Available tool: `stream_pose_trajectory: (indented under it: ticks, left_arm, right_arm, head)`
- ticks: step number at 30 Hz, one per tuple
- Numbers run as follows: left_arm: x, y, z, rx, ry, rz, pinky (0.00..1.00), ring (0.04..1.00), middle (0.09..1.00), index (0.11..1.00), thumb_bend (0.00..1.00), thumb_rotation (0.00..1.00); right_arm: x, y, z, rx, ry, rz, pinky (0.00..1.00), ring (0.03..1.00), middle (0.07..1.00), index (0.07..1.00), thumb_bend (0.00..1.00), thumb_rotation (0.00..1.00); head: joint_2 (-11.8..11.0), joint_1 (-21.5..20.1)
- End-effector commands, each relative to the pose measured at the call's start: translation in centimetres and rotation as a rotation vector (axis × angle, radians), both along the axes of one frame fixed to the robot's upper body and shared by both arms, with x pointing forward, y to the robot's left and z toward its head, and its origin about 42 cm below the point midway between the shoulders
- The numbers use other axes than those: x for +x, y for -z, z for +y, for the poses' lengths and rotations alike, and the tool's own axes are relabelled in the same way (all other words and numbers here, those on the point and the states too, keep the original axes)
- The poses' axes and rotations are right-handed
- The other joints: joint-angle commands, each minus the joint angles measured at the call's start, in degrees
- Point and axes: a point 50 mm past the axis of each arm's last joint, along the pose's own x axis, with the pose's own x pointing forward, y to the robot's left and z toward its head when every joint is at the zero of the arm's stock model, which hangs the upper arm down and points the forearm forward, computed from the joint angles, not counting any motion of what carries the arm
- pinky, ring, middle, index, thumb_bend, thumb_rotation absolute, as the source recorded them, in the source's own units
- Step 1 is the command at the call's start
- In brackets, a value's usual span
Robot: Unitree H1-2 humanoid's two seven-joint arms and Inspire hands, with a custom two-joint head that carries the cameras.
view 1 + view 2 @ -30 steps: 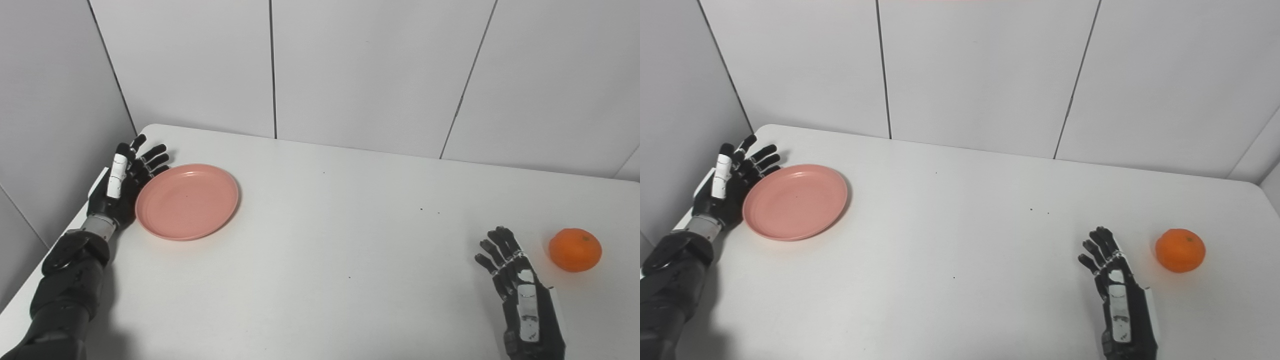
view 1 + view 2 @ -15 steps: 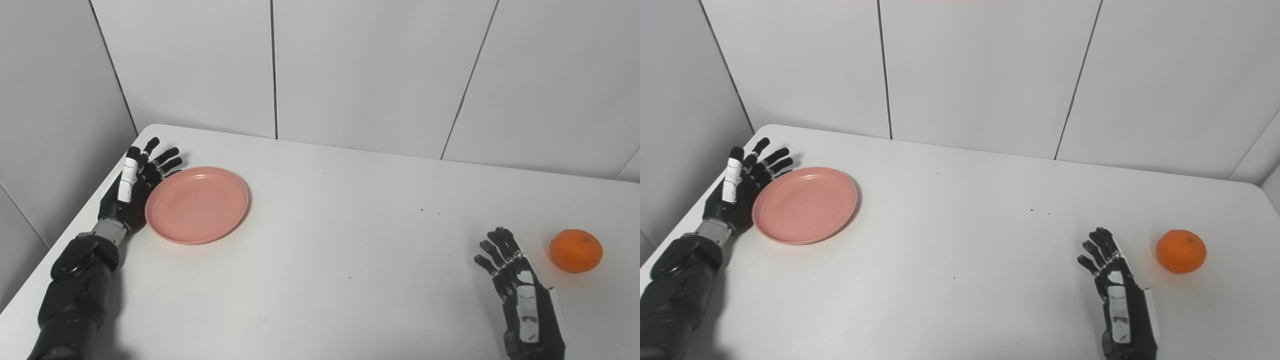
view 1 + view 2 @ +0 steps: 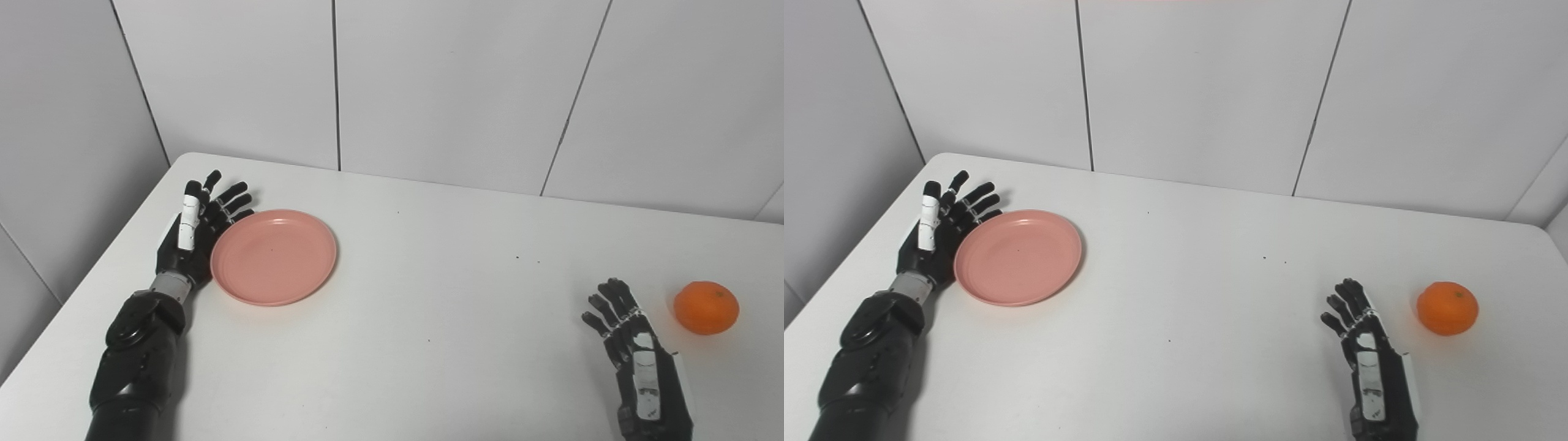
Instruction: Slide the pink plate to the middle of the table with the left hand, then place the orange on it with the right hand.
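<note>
two hands on the white table (image 3: 429, 343), pink plate (image 3: 274, 256) at the left, orange (image 3: 705, 307) at the right.
left hand (image 3: 195, 236), fingers spread and holding nothing, presses edge-on against the plate's left rim; the round plate lies flat, rim up, left of the table's middle. right hand (image 3: 637, 361) rests released, fingers apart, just beside the orange, not touching it; its stem dimple faces up. no readable writing.
</note>
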Motion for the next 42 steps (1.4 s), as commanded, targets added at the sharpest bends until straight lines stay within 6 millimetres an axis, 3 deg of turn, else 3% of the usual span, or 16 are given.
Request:
stream_pose_trajectory:
  ticks: [1, 14, 27, 42]
  left_arm:
    - [0.5, 0.0, -1.3, 0.002, 0.010, 0.024, 0.84, 0.852, 0.823, 0.996, 1.00, 0.85]
    - [0.2, -0.3, -5.3, 0.032, 0.006, 0.082, 0.82, 0.844, 0.829, 0.981, 1.00, 0.90]
    - [-0.4, -1.0, -8.2, 0.000, 0.055, 0.133, 0.84, 0.858, 0.824, 0.973, 1.00, 0.88]
    - [-2.2, -1.2, -12.9, -0.058, 0.123, 0.139, 0.81, 0.837, 0.782, 0.941, 1.00, 0.87]
  right_arm:
    - [-1.9, 3.3, 1.0, 0.037, 0.006, 0.124, 0.84, 0.886, 0.906, 0.897, 0.89, 0.94]
    - [-1.8, 3.1, 1.3, 0.039, 0.005, 0.123, 0.84, 0.880, 0.896, 0.892, 0.90, 0.93]
    - [-1.7, 2.9, 1.8, 0.041, 0.003, 0.121, 0.83, 0.879, 0.892, 0.887, 0.89, 0.93]
    - [-1.7, 2.4, 2.7, 0.046, 0.008, 0.127, 0.83, 0.866, 0.886, 0.882, 0.90, 0.93]
  head:
    - [0.07, -0.03]
    - [0.63, -0.47]
    - [1.24, -1.46]
    - [2.58, -3.27]
